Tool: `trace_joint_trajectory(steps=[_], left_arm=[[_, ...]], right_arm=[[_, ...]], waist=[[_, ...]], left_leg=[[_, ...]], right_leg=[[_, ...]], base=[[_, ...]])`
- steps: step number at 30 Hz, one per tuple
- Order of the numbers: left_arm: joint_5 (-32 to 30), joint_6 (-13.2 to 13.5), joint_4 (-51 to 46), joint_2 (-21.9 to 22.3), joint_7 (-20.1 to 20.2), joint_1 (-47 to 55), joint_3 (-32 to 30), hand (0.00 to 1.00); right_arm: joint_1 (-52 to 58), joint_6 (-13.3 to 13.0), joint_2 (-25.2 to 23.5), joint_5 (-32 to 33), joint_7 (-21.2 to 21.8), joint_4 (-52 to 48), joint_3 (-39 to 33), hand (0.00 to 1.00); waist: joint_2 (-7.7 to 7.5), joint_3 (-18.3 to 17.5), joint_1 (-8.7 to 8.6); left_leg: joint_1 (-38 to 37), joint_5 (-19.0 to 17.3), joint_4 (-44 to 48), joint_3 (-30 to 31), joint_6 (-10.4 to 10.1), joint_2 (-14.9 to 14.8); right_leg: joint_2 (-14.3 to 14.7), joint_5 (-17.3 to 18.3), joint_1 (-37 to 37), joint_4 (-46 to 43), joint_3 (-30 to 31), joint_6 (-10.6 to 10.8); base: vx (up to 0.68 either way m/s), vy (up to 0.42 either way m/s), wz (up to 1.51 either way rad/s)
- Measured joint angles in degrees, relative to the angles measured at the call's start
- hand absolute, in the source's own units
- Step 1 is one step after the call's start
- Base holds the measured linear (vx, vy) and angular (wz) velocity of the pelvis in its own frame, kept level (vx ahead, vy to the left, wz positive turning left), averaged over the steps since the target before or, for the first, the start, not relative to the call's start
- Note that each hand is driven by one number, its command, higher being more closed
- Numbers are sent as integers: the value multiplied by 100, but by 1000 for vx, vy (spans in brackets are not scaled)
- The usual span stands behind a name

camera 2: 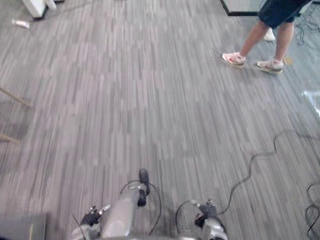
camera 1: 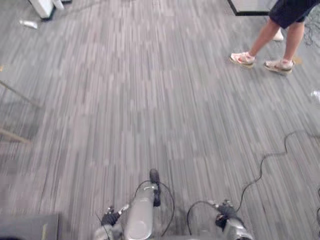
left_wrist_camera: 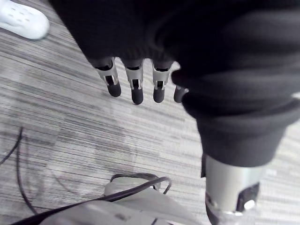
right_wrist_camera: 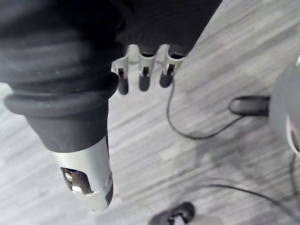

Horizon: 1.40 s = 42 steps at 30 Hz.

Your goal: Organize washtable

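Lying on the grey striped carpet [camera 1: 150,100] at the far left is a small white tube-shaped item [camera 1: 28,23], just beside the foot of a white unit [camera 1: 42,6] that the picture's edge cuts off. Nearer the robot, two thin wooden bars [camera 1: 17,95] slant in from the left edge, and a dark grey flat surface [camera 1: 30,227] sits in the near left corner. Whether any of these belongs to the washtable I cannot tell.

The left hand [left_wrist_camera: 136,86] hangs above the carpet, its fingers straight and side by side, its thumb held apart from them, holding nothing. The right hand [right_wrist_camera: 144,77] hangs the same way over the carpet: fingers straight, thumb well apart, empty.

At the far right a person [camera 1: 282,15] in dark shorts stands mid-stride, both pale shoes [camera 1: 243,58] on the carpet, well apart from the robot's hands. A small white object [camera 1: 316,94] lies at the right edge, nearer than the person's feet.
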<state>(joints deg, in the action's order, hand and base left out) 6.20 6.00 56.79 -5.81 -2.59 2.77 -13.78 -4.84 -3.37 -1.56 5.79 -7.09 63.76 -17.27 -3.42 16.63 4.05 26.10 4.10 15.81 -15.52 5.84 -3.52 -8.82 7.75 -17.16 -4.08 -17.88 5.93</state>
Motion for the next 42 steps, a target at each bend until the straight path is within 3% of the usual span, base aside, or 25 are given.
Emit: trace_joint_trajectory(steps=[1, 3, 6, 9, 13, 14, 15, 17, 19, 20, 21, 22, 23, 24, 25, 28, 31, 32, 33, 34, 35, 37, 39, 40, 42], left_arm=[[-101, -23, 3, -76, 4, -60, -10, 0], [-245, -70, 56, -100, -5, -74, 39, 0], [-469, -72, 122, -142, -18, -78, 91, 0], [-480, -70, 187, -161, -16, -59, 293, 0], [-471, -80, 379, -158, -15, -145, 296, 0], [-466, -60, 459, -105, 0, -176, 333, 0], [-462, -40, 475, -81, 3, -153, 285, 0], [-464, -52, 580, -99, 1, -133, 138, 0], [-465, -73, 624, -41, 7, 27, -59, 0], [-461, -46, 594, 135, 19, 253, -284, 0], [-346, -38, 576, 221, 47, 342, -628, 0], [-326, -58, 576, 284, 34, 378, -747, 0], [-89, -147, 580, 496, 16, 486, -929, 0], [41, -191, 595, 561, 4, 565, -987, 0], [290, -215, 627, 660, 0, 614, -1096, 0], [682, -184, 551, 572, -7, 559, -1048, 0], [803, -108, 528, 488, -4, 516, -889, 0], [835, -107, 519, 433, -8, 487, -873, 0], [826, -101, 444, 432, -11, 512, -822, 0], [818, -90, 443, 433, -15, 506, -796, 0], [816, -69, 444, 411, -27, 524, -750, 0], [830, -47, 394, 307, -41, 445, -612, 0], [916, -77, 446, 155, -31, 490, -690, 0], [920, -78, 444, 132, -27, 511, -695, 0], [903, -126, 476, 26, -4, 509, -666, 0]], right_arm=[[6, 3, -90, -79, 9, 8, -1, 0], [91, 31, -100, -191, 65, 30, 5, 0], [199, 6, -90, -193, 128, -66, 27, 0], [294, -2, 55, -162, 147, -200, 38, 0], [375, -31, 77, 89, 228, -240, -35, 0], [366, -65, 113, 114, 241, -246, -92, 0], [365, -67, 137, 192, 227, -228, -115, 0], [406, -45, 90, 260, 220, -220, -256, 0], [449, -36, 75, 264, 221, -237, -377, 0], [536, -25, 72, 252, 232, -349, -511, 0], [572, -13, 48, 231, 238, -382, -653, 0], [579, 2, 83, 232, 255, -397, -653, 0], [582, 14, 232, 245, 233, -421, -616, 0], [582, 16, 281, 248, 229, -423, -616, 0], [617, 30, 304, 253, 218, -382, -644, 0], [626, 187, 294, 249, 159, -150, -688, 0], [532, 222, 255, 133, 162, 38, -703, 0], [475, 232, 208, 32, 170, 62, -782, 0], [486, 221, 159, -24, 177, 125, -910, 0], [493, 212, 155, -71, 177, 130, -935, 0], [494, 213, 163, -182, 174, 127, -925, 0], [468, 226, 97, -219, 180, 140, -770, 0], [503, 217, -103, -235, 180, 156, -740, 0], [509, 221, -126, -237, 189, 156, -741, 0], [521, 225, -181, -196, 242, 33, -711, 0]], waist=[[-180, -105, -18], [-235, -102, -36], [-253, -111, -131], [-205, -92, -279], [-118, -99, -346], [-30, -109, -337], [17, -103, -323], [-34, -135, -325], [27, -245, -363], [210, -418, -397], [232, -468, -471], [298, -490, -472], [611, -541, -452], [727, -530, -433], [751, -480, -331], [552, -407, -299], [454, -369, -268], [317, -291, -266], [240, -270, -288], [242, -264, -279], [261, -280, -221], [127, -272, -155], [-227, -361, -159], [-281, -377, -157], [-371, -366, -185]], left_leg=[[-103, -113, -33, -56, 77, 208], [-652, -651, 285, -216, 347, 352], [-1407, -1378, 472, -227, 270, 419], [-2364, -1466, -116, -175, 143, 559], [-2922, -1719, -215, 36, 114, 481], [-2936, -1855, -169, 208, 48, 362], [-3091, -1924, -262, 289, -58, 273], [-3471, -2053, -507, 415, -284, 364], [-3950, -2362, -579, 551, -578, 285], [-4027, -2620, -239, 722, -835, 71], [-3611, -2653, 983, 814, -997, -134], [-3377, -2570, 1678, 783, -1137, -286], [-2884, -2033, 2936, 613, -1237, -838], [-2695, -1507, 3491, 419, -1149, -1098], [-2391, -1524, 4288, 89, -935, -1502], [-1836, -1865, 4451, -286, -836, -1502], [-1308, -1954, 2960, -506, -976, -1284], [-1149, -1891, 1919, -453, -1010, -952], [-1180, -1485, 338, -118, -1292, -558], [-1211, -1000, -122, 46, -1293, -477], [-1275, -517, -97, 90, -1220, -411], [-1141, -976, 615, 61, -824, -434], [-1565, -1276, 623, -152, -650, -280], [-1657, -1249, 584, -198, -598, -231], [-2213, -1480, 492, -495, -311, -123]], right_leg=[[-113, -245, 160, -260, 103, -9], [-326, -259, 362, -1732, 607, 123], [-328, -242, 1338, -4668, 903, 106], [-315, 99, 2414, -5724, 554, -182], [-284, 458, 3313, -4686, 314, -246], [-142, 409, 3447, -3413, 167, -276], [-14, -14, 3401, -1712, 47, -133], [-22, -617, 3381, -166, 53, 103], [23, -712, 3435, -308, 211, -33], [181, -822, 3416, -669, 255, -326], [155, -1226, 3362, -1045, 161, -459], [188, -1226, 3290, -1198, 111, -469], [415, -952, 3031, -1275, -78, -575], [518, -836, 2882, -1236, -84, -599], [619, -677, 2516, -1041, -41, -640], [500, -452, 1422, -330, -54, -552], [369, -375, 933, -48, -18, -426], [156, -223, 782, -5, 44, -225], [-32, -51, 679, -17, 96, -120], [-80, 30, 628, 9, 147, -37], [-117, 199, 535, 18, 228, -20], [-187, 222, 482, -308, 209, -115], [-508, 129, 664, -1125, 480, -27], [-569, 134, 726, -1325, 541, -20], [-988, -299, 1795, -3839, 1148, 258]], base=[[563, 213, 7], [573, 219, -11], [395, 155, -20], [346, 106, 10], [371, -9, 29], [479, -74, 44], [403, -60, 44], [448, -93, 40], [679, -221, 52], [847, -334, 91], [715, -310, 97], [848, -339, 67], [542, -193, 18], [674, -168, -5], [631, -142, -4], [544, -113, 15], [443, 22, -14], [493, 178, -29], [409, 199, -24], [397, 256, -40], [331, 208, -43], [544, 239, -40], [504, 224, -37], [322, 144, -46], [367, 100, -41]])
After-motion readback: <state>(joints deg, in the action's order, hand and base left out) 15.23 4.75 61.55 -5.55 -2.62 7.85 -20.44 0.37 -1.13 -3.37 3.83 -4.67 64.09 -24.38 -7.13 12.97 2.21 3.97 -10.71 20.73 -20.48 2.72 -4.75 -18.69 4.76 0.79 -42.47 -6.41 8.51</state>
